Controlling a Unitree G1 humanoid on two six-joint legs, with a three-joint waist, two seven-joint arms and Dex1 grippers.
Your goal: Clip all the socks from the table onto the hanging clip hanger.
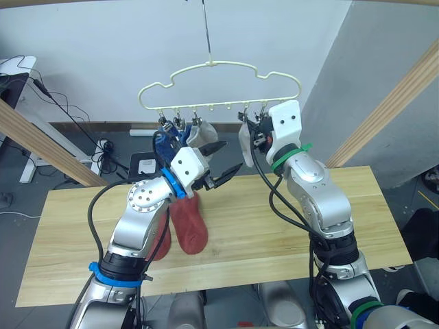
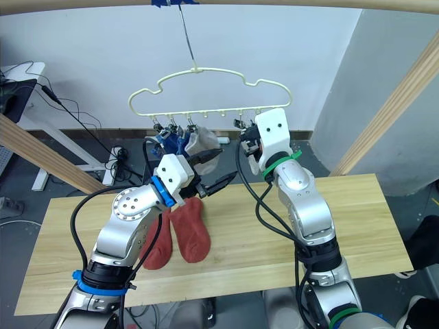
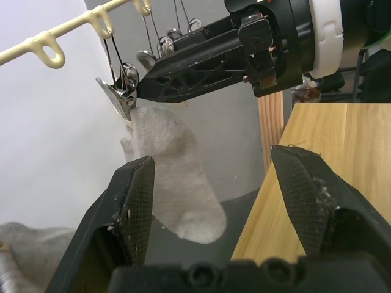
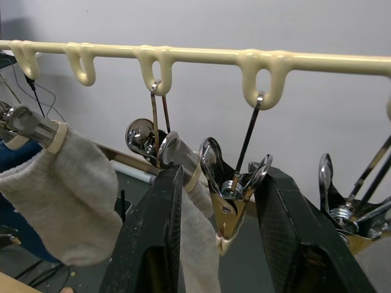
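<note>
I see the left gripper [image 1: 218, 166] released, empty, raised just under the hanger [image 1: 219, 86]. The right gripper [image 4: 220, 201] is spread around a metal clip [image 4: 229, 207] beside a hung grey sock [image 3: 177, 177]. Two red socks [image 2: 180, 233] lie on the table [image 1: 274, 226].

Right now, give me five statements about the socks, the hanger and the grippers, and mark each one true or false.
1. Two red socks lie on the table. True.
2. The left gripper grips a sock. False: its fingers are apart and hold nothing.
3. A grey sock hangs from a clip on the hanger. True.
4. The hanger lies flat on the table. False: it hangs by its hook above the table.
5. The right gripper has its fingers on either side of a metal clip. True.
</note>
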